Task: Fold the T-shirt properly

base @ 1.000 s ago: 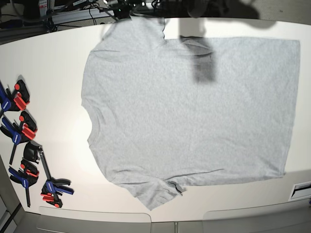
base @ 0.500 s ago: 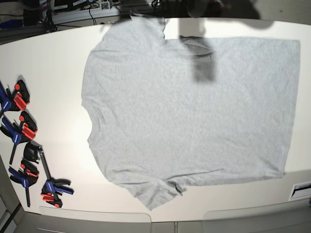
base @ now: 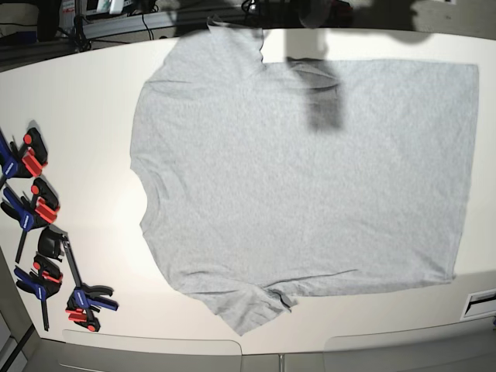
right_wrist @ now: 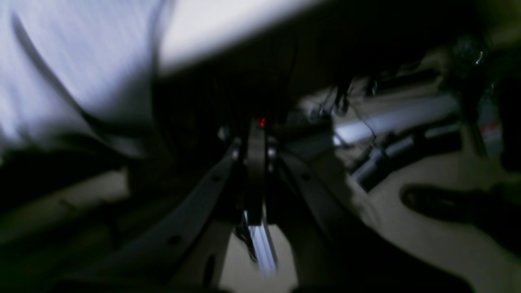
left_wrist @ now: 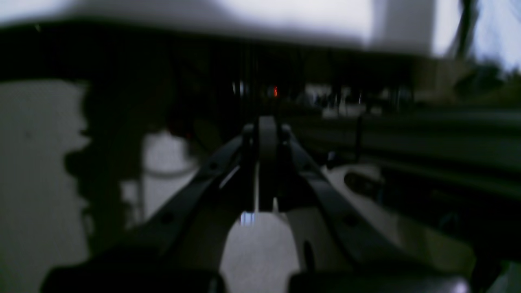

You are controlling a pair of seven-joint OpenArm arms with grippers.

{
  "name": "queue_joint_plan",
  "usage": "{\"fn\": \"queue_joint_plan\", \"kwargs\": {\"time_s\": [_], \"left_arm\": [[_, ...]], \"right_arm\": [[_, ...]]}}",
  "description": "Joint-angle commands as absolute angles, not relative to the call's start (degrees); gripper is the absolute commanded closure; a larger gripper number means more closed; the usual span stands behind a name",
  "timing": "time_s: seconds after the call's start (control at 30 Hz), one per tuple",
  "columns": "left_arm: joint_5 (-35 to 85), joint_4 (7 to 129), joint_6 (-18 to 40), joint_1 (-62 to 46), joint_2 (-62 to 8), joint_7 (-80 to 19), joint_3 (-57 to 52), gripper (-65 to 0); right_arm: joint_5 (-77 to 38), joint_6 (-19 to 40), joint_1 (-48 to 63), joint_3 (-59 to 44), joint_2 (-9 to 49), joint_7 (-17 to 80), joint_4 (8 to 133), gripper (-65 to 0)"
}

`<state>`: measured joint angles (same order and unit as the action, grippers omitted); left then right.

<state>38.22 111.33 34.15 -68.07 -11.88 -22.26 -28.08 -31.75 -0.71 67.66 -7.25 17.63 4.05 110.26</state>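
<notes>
The light heather-grey T-shirt [base: 302,174] lies spread flat on the white table [base: 77,101], plain side up, collar toward the left, hem toward the right. One sleeve points to the far edge, the other to the near edge. Only a bit of the arms shows in the base view, at the far edge. In the left wrist view my left gripper [left_wrist: 262,138] has its jaws together, empty, over dark clutter beyond the table. In the right wrist view my right gripper [right_wrist: 255,150] is shut too, empty, with a blurred bit of the T-shirt [right_wrist: 61,69] at upper left.
Several blue and red bar clamps [base: 39,232] lie along the table's left edge. Cables and metal rails [base: 116,19] run behind the far edge. A white label [base: 480,304] sits at the near right corner.
The shirt lies as before. Dark arm shapes at the far edge have drawn back a little.
</notes>
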Motion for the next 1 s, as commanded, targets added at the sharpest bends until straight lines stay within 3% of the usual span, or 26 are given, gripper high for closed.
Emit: {"fn": "queue_joint_plan", "kwargs": {"time_s": [0.0,0.43,0.7,0.97], "left_arm": [[39.4,112.6,34.8,-69.2,-12.0,-21.6,-29.2,0.0],[41.0,113.3,34.8,-65.9,-11.4,-21.4,-31.0,0.0],[41.0,113.3,34.8,-64.5,-11.2,-21.5,-31.0,0.0],[41.0,113.3,34.8,-64.5,-11.2,-21.5,-31.0,0.0]], "right_arm": [[-32.0,0.0,67.8,-8.6,17.9,2.6,113.0,0.0],[-31.8,2.3,55.2,-16.8,14.6,7.1,114.7,0.0],[-32.4,8.4,48.4,-17.0,14.6,8.6,105.6,0.0],[-48.1,19.4,42.0,-25.5,14.6,10.9,97.8,0.0]]}}
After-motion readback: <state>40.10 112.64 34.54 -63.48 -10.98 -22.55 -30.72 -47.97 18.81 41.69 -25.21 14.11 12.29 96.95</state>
